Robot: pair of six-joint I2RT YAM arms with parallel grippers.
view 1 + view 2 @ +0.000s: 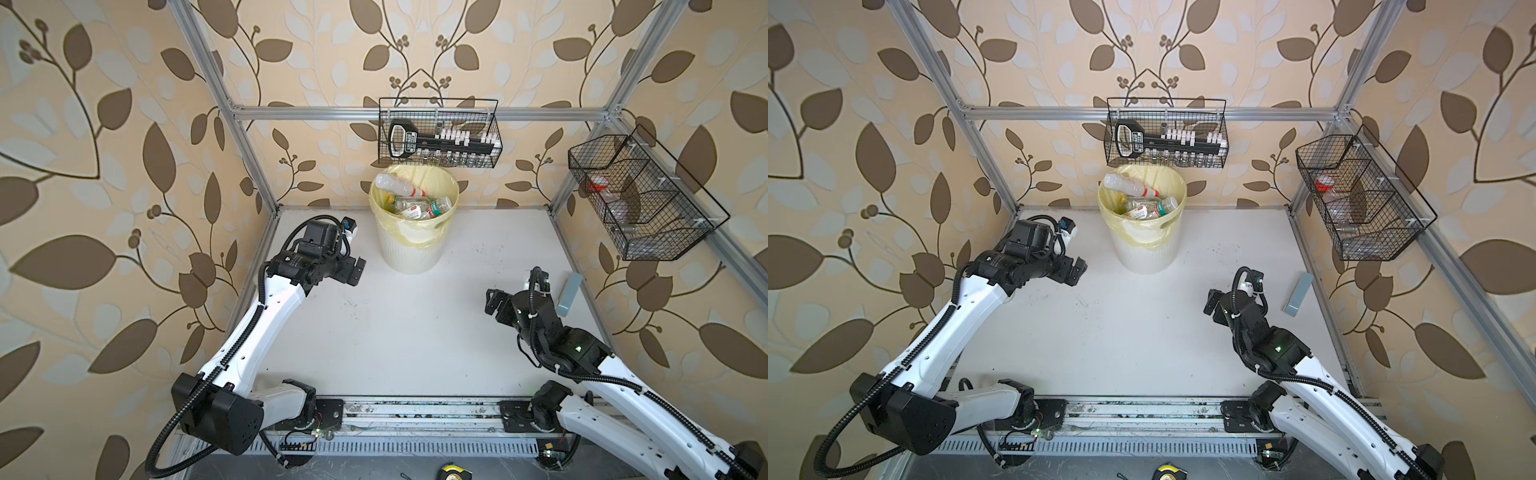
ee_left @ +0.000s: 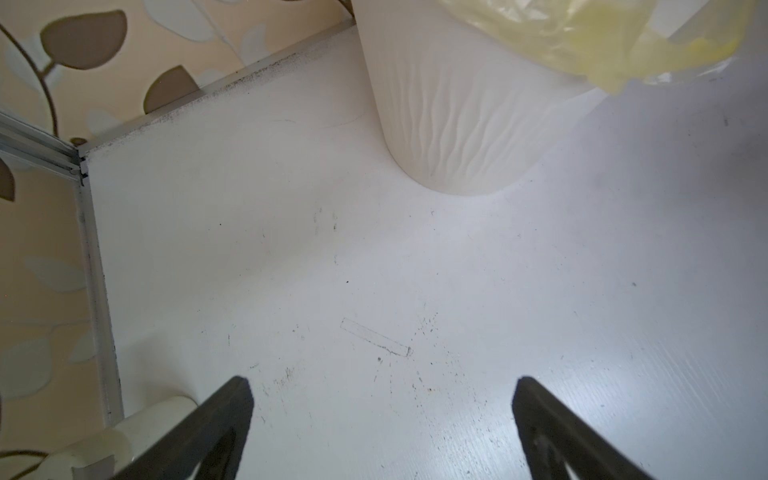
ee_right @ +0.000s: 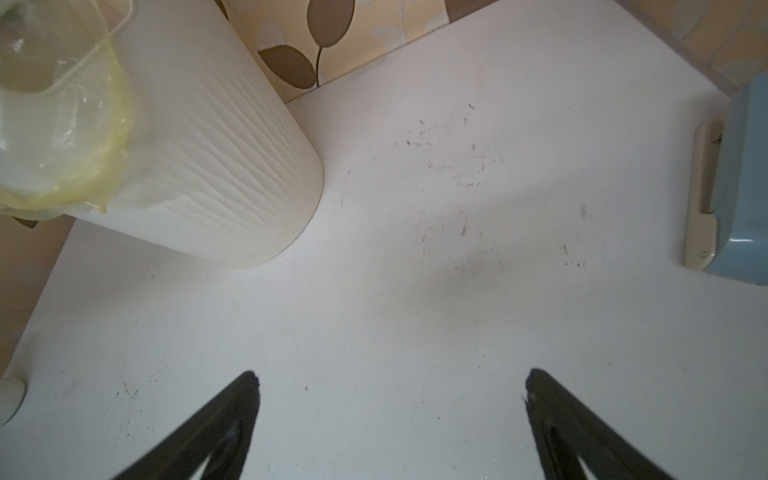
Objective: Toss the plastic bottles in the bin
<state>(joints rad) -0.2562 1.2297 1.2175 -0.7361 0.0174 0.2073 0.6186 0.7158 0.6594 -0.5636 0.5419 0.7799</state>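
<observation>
Jaws on both arms stand spread wide and hold nothing. Each wrist view shows two dark tips well apart above the bare white worktop [image 2: 291,249]. The left arm [image 1: 266,316] reaches toward the bin [image 1: 409,249], with its jaws near the bin's ribbed wall but not touching it. The right arm [image 1: 552,332] hangs over the right half of the worktop.

The bin stands at the back of the worktop, close to the rear wall, and is lined with a pale yellow bag [image 1: 415,232]. The plastic bottles [image 1: 419,205] lie heaped inside it, one leaning up against the rim.

The worktop is scuffed and flecked with dark specks. A grey-blue block [image 1: 568,295] lies by its right edge. Leaf-patterned wallpaper [image 1: 104,166] covers the walls behind an aluminium frame [image 1: 415,113]. A rear wire basket [image 1: 438,133] hangs on the back bar just above the bin, and a side wire basket [image 1: 640,199] hangs on the right.
</observation>
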